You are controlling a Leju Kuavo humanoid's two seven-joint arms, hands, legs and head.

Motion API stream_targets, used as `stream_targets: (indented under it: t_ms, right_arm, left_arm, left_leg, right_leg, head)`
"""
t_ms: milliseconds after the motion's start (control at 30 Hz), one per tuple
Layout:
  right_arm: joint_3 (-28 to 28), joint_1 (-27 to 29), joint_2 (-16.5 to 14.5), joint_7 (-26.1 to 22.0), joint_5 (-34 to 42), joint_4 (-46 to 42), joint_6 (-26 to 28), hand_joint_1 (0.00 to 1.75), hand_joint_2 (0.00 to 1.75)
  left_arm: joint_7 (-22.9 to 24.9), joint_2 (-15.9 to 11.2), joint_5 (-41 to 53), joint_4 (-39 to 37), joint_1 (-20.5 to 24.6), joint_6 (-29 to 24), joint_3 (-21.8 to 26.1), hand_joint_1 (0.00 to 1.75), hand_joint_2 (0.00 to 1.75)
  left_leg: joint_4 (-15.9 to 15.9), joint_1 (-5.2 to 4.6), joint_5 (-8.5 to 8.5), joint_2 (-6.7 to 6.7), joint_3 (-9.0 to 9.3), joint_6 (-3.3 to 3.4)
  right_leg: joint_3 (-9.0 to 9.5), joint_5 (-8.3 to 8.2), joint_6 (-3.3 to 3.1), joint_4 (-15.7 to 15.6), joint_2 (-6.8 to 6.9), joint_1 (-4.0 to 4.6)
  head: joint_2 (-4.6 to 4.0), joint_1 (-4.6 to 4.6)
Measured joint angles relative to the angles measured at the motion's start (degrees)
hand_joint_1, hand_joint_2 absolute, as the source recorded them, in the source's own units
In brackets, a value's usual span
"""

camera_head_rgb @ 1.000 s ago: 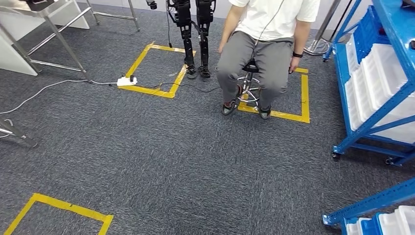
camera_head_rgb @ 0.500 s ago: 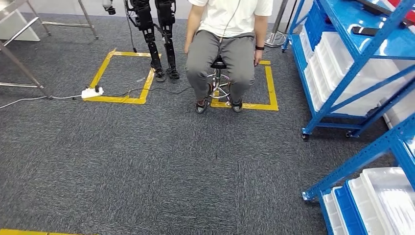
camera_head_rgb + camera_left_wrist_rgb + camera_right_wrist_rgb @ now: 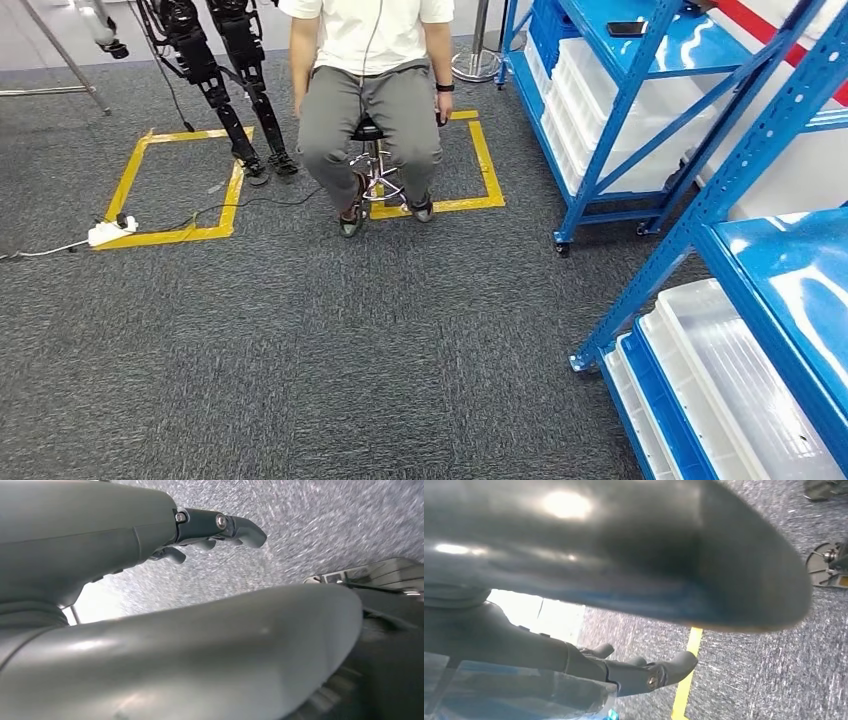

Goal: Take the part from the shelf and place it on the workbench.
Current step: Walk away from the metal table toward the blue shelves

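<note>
Shelf to our right, both hands empty.
Head view: blue shelf [image 3: 700, 215] with white trays [image 3: 735, 375] on our right; part not identifiable. Left wrist: left hand [image 3: 210, 530] slack, fingers apart. Right wrist: right hand [image 3: 639, 670] likewise, nearer the shelf, we judge.

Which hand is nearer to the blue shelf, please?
Right, probably. The blue shelf stands on the robot's right; the right hand hangs that side, the left hand over carpet beyond.
</note>
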State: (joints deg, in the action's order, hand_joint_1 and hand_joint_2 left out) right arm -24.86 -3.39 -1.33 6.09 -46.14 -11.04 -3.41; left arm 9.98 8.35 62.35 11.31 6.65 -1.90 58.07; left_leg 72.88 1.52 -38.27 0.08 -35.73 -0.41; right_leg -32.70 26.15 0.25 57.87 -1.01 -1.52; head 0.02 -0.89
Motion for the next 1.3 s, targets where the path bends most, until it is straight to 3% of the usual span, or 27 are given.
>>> stream_targets:
  t_ms: [33, 67, 100, 167, 200, 233, 300, 333, 400, 433, 467, 533, 567, 600, 667, 733, 800, 833, 900, 967, 1033, 1067, 1100, 1133, 1200, 1267, 1300]
  right_arm:
    - [0.0, 0.0, 0.0, 0.0, -0.1, 0.0, 0.0, 0.00, 0.00]
    - [0.0, 0.0, 0.0, 0.0, -0.2, 0.0, 0.0, 0.00, 0.00]
    - [0.0, 0.1, 0.0, 0.0, -0.3, 0.0, 0.0, 0.00, 0.00]
    - [-0.1, 0.1, -0.1, 0.1, -0.4, 0.0, 0.0, 0.00, 0.00]
    - [-0.1, 0.0, -0.1, 0.1, -0.5, 0.0, 0.0, 0.00, 0.00]
    - [-0.1, 0.0, -0.2, 0.1, -0.6, 0.0, 0.0, 0.00, 0.00]
    - [-0.1, 0.0, -0.3, 0.2, -0.7, 0.0, 0.0, 0.00, 0.00]
    - [-0.2, 0.1, -0.3, 0.3, -0.8, 0.0, 0.0, 0.00, 0.00]
    - [-0.3, 0.1, -0.3, 0.3, -0.8, 0.0, 0.0, 0.00, 0.00]
    - [-0.4, 0.0, -0.4, 0.4, -0.9, 0.0, -0.1, 0.00, 0.00]
    - [-0.4, -0.1, -0.4, 0.4, -1.0, 0.0, -0.1, 0.00, 0.00]
    - [-0.5, -0.1, -0.5, 0.4, -1.2, 0.0, -0.1, 0.00, 0.00]
    - [-0.5, 0.0, -0.4, 0.4, -1.3, 0.0, -0.1, 0.00, 0.00]
    - [-0.6, 0.1, -0.4, 0.4, -1.4, 0.0, -0.1, 0.00, 0.00]
    - [-0.6, 0.0, -0.3, 0.3, -1.4, 0.0, -0.2, 0.00, 0.00]
    - [-0.6, -0.1, -0.2, 0.2, -1.4, 0.0, -0.2, 0.00, 0.00]
    - [-0.6, -0.2, -0.2, 0.1, -1.4, 0.0, -0.2, 0.00, 0.00]
    - [-0.6, -0.1, -0.2, 0.1, -1.4, 0.0, -0.2, 0.00, 0.00]
    - [-0.6, -0.2, -0.2, 0.1, -1.4, 0.0, -0.2, 0.00, 0.00]
    - [-0.6, -0.2, -0.2, 0.1, -1.4, 0.0, -0.2, 0.00, 0.00]
    - [-0.7, -0.1, -0.2, 0.1, -1.4, 0.0, -0.2, 0.00, 0.00]
    - [-0.7, -0.1, -0.2, 0.1, -1.4, 0.0, -0.2, 0.00, 0.00]
    - [-0.7, -0.1, -0.2, 0.1, -1.4, 0.0, -0.2, 0.00, 0.00]
    - [-0.7, 0.0, -0.2, 0.1, -1.4, 0.0, -0.2, 0.00, 0.00]
    - [-0.8, -0.1, -0.3, 0.0, -1.4, 0.0, -0.2, 0.00, 0.00]
    - [-0.8, -0.2, -0.3, 0.0, -1.6, 0.0, -0.2, 0.00, 0.00]
    - [-0.9, -0.2, -0.4, 0.0, -1.7, 0.0, -0.2, 0.00, 0.00]
  left_arm:
    - [0.0, 0.0, 0.0, 0.0, -0.1, 0.0, 0.1, 0.00, 0.00]
    - [0.1, 0.0, 0.0, 0.0, -0.2, 0.0, 0.2, 0.00, 0.00]
    - [0.1, 0.0, 0.1, 0.0, -0.2, 0.0, 0.2, 0.00, 0.00]
    - [0.1, 0.0, 0.2, -0.1, -0.2, 0.0, 0.3, 0.00, 0.00]
    - [0.1, 0.0, 0.3, -0.1, -0.2, -0.1, 0.4, 0.00, 0.00]
    - [0.1, 0.0, 0.4, -0.1, -0.2, -0.1, 0.5, 0.00, 0.00]
    - [0.3, 0.0, 0.6, -0.1, -0.1, -0.1, 0.7, 0.00, 0.00]
    - [0.3, 0.0, 0.6, -0.1, -0.1, -0.2, 0.8, 0.00, 0.00]
    - [0.4, 0.0, 0.7, -0.1, -0.1, -0.2, 0.9, 0.00, 0.00]
    - [0.4, 0.0, 0.7, -0.1, -0.1, -0.2, 0.9, 0.00, 0.00]
    - [0.4, 0.0, 0.7, -0.1, -0.2, -0.3, 1.0, 0.00, 0.00]
    - [0.4, 0.0, 0.7, -0.1, -0.3, -0.4, 1.2, 0.00, 0.00]
    - [0.4, 0.0, 0.7, -0.1, -0.3, -0.5, 1.2, 0.00, 0.00]
    - [0.3, 0.0, 0.9, -0.1, -0.3, -0.5, 1.2, 0.00, 0.00]
    - [0.2, 0.1, 1.1, -0.1, -0.3, -0.5, 1.2, 0.00, 0.00]
    - [0.1, 0.1, 1.2, -0.1, -0.2, -0.5, 1.2, 0.00, 0.00]
    - [0.1, 0.1, 1.2, -0.1, 0.0, -0.5, 1.2, 0.00, 0.00]
    - [0.1, 0.1, 1.2, -0.1, 0.1, -0.5, 1.2, 0.00, 0.00]
    - [0.1, 0.2, 1.3, -0.1, 0.3, -0.5, 1.2, 0.00, 0.00]
    - [0.1, 0.2, 1.3, -0.1, 0.2, -0.5, 1.2, 0.00, 0.00]
    - [0.1, 0.2, 1.3, -0.1, 0.0, -0.5, 1.2, 0.00, 0.00]
    - [0.0, 0.2, 1.4, -0.2, -0.1, -0.5, 1.2, 0.00, 0.00]
    - [0.0, 0.2, 1.5, -0.2, -0.2, -0.5, 1.2, 0.00, 0.00]
    - [0.0, 0.2, 1.6, -0.2, -0.2, -0.5, 1.2, 0.00, 0.00]
    - [0.0, 0.2, 1.7, -0.2, -0.2, -0.5, 1.2, 0.00, 0.00]
    - [0.0, 0.1, 1.8, -0.2, -0.2, -0.5, 1.2, 0.00, 0.00]
    - [0.0, 0.1, 1.8, -0.2, -0.1, -0.5, 1.2, 0.00, 0.00]
  left_leg:
    - [1.8, 0.00, -0.08, -0.15, -1.05, 0.13]
    - [1.2, 0.00, 1.11, -0.28, -1.01, 0.29]
    - [-1.7, 0.03, 3.29, -0.59, 0.17, 0.47]
    - [-9.7, 0.21, 7.56, -3.27, 3.58, 0.78]
    - [-12.5, 0.26, 8.67, -4.54, 4.71, 0.87]
    - [-14.0, 0.18, 9.03, -5.44, 5.21, 1.00]
    - [-14.6, -0.24, 9.21, -4.60, 5.32, 1.57]
    - [-14.9, -0.39, 9.53, -3.81, 5.44, 2.07]
    - [-15.7, -0.44, 10.13, -2.15, 5.61, 3.01]
    - [-15.8, -0.54, 10.24, -1.21, 5.60, 3.28]
    - [-15.8, -0.67, 10.23, -0.28, 5.51, 3.41]
    - [-15.8, -0.88, 10.18, 1.69, 5.40, 3.47]
    - [-15.8, -0.91, 10.15, 2.53, 5.37, 3.45]
    - [-15.8, -0.91, 10.10, 3.28, 5.40, 3.36]
    - [-15.7, -1.06, 9.87, 4.56, 5.64, 2.97]
    - [-15.7, -1.32, 9.45, 5.70, 6.15, 2.25]
    - [-15.7, -1.36, 9.07, 6.82, 6.68, 1.56]
    - [-15.5, -1.16, 8.81, 6.78, 6.79, 1.19]
    - [-13.0, -0.79, 6.70, 4.27, 5.94, 0.52]
    - [-6.1, -0.59, 2.56, 0.88, 2.95, 0.21]
    - [0.6, -0.52, 0.11, -0.12, -0.29, 0.22]
    - [1.3, -0.48, 0.53, -0.20, -0.80, 0.26]
    - [-0.3, -0.39, 2.21, -0.36, -0.23, 0.33]
    - [-3.8, -0.25, 4.57, -0.85, 1.29, 0.40]
    - [-11.4, 0.11, 8.17, -3.64, 4.51, 0.55]
    - [-14.3, 0.04, 8.95, -5.22, 5.54, 0.81]
    - [-14.5, -0.20, 9.11, -4.59, 5.50, 1.10]
  right_leg:
    - [-0.01, -0.03, -0.05, 0.0, -0.84, 0.15]
    - [0.06, -0.04, -0.05, 0.0, -1.72, 0.24]
    - [0.20, -0.04, -0.03, 0.1, -2.57, 0.26]
    - [0.29, -0.05, 0.12, 0.2, -4.07, 0.40]
    - [0.13, -0.10, 0.31, 0.3, -4.68, 0.49]
    - [-0.17, -0.23, 0.63, 0.3, -5.31, 0.55]
    - [-0.91, -0.68, 1.54, 0.0, -6.55, 0.37]
    - [-1.32, -0.70, 1.87, 0.3, -6.07, 0.30]
    - [-3.11, 0.88, 1.81, 3.2, -3.12, 0.47]
    - [-4.74, 2.58, 1.51, 6.5, -1.23, 0.47]
    - [-6.74, 4.45, 1.31, 10.5, -0.28, 0.47]
    - [-9.44, 6.65, 1.60, 16.4, 0.30, 0.30]
    - [-9.07, 6.40, 2.08, 16.3, 0.46, 0.25]
    - [-7.30, 5.35, 2.65, 13.6, 0.88, 0.18]
    - [-2.10, 2.71, 3.31, 5.0, 3.23, 0.11]
    - [0.59, 1.23, 2.81, 0.3, 5.10, 0.47]
    - [0.42, 0.88, 1.93, 0.0, 4.45, 0.87]
    - [0.42, 0.77, 1.53, -0.1, 3.79, 0.52]
    - [0.67, 0.45, 0.63, -0.3, 2.57, -0.05]
    - [0.68, 0.18, -0.07, -0.3, 1.41, -0.06]
    - [0.57, 0.10, -0.28, -0.3, -0.10, 0.18]
    - [0.61, 0.09, -0.28, -0.2, -0.89, 0.24]
    - [0.71, 0.09, -0.26, -0.2, -1.77, 0.25]
    - [0.82, 0.09, -0.23, -0.1, -2.54, 0.24]
    - [0.71, 0.04, 0.03, 0.1, -3.99, 0.41]
    - [0.12, -0.21, 0.68, 0.1, -5.14, 0.58]
    - [-0.26, -0.44, 1.15, 0.0, -5.73, 0.56]
  head:
    - [0.00, 0.01]
    - [0.00, 0.01]
    - [0.00, 0.00]
    - [0.00, -0.01]
    - [0.00, 0.02]
    - [0.00, 0.03]
    - [0.00, 0.02]
    - [0.00, 0.01]
    - [0.00, 0.19]
    - [0.00, 0.31]
    - [0.01, 0.40]
    - [0.01, 0.46]
    - [0.01, 0.50]
    - [0.01, 0.53]
    - [0.01, 0.61]
    - [0.00, 0.52]
    - [0.00, 0.44]
    - [0.00, 0.41]
    - [0.00, 0.30]
    - [0.00, 0.19]
    - [0.00, 0.20]
    - [0.00, 0.19]
    - [0.00, 0.18]
    - [0.00, 0.18]
    - [0.00, 0.20]
    - [0.00, 0.24]
    - [0.00, 0.23]
